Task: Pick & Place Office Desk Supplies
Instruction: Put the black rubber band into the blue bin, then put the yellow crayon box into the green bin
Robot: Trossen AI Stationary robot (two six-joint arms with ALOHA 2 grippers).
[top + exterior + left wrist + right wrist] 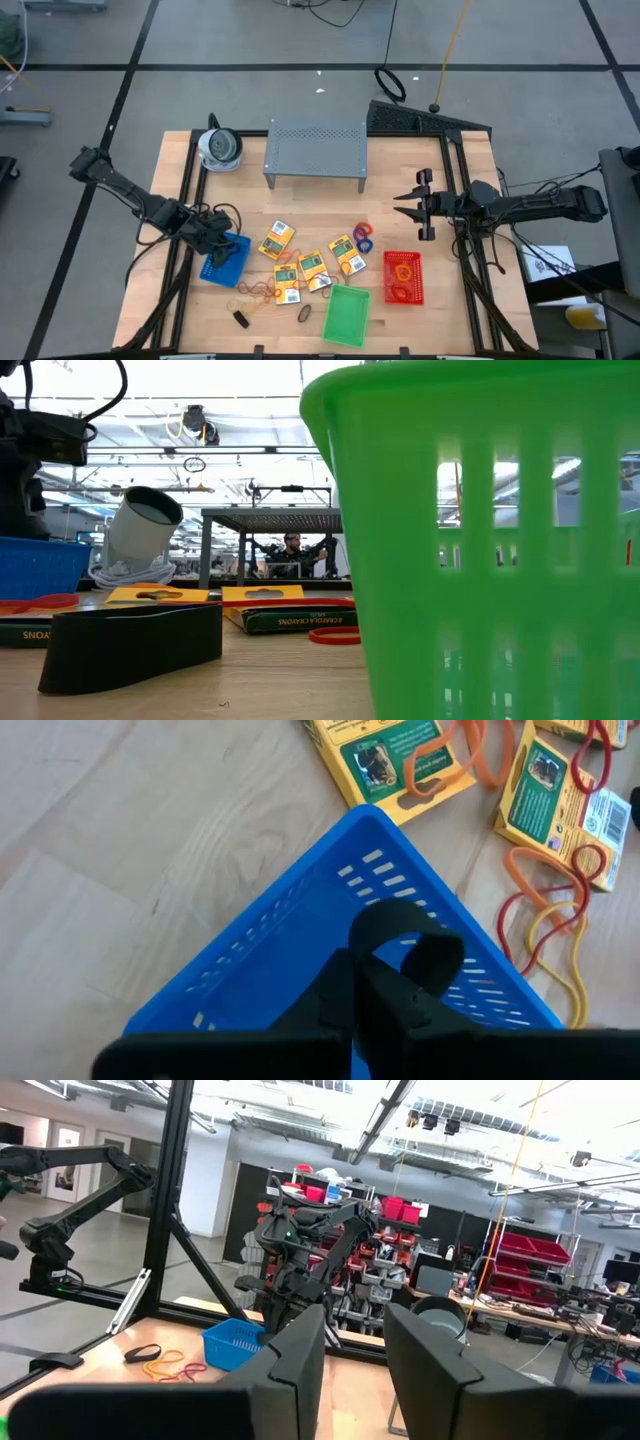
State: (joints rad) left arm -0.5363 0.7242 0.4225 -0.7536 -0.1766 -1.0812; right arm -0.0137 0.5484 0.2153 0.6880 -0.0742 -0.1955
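Left gripper (222, 238) hangs over the blue basket (226, 259) at the table's left, its fingers closed on a wide black rubber band whose loop shows just above the basket floor in the left wrist view. Right gripper (405, 205) waits well apart at the table's right side, raised, its jaws spread with nothing between them.

By the look of it, the sorting is only partly done. The red basket (403, 277) holds some orange rubber bands (402, 272), while the green basket (346, 313) looks bare. Several crayon boxes (277, 240) lie loose on the wood between the baskets, with more band loops (254, 291) beside them, a red and blue pair (362, 236) near the red basket, and a black band loop and a small black object at the front edge. A grey shelf (315, 150) and a round white object (219, 148) stand at the back.
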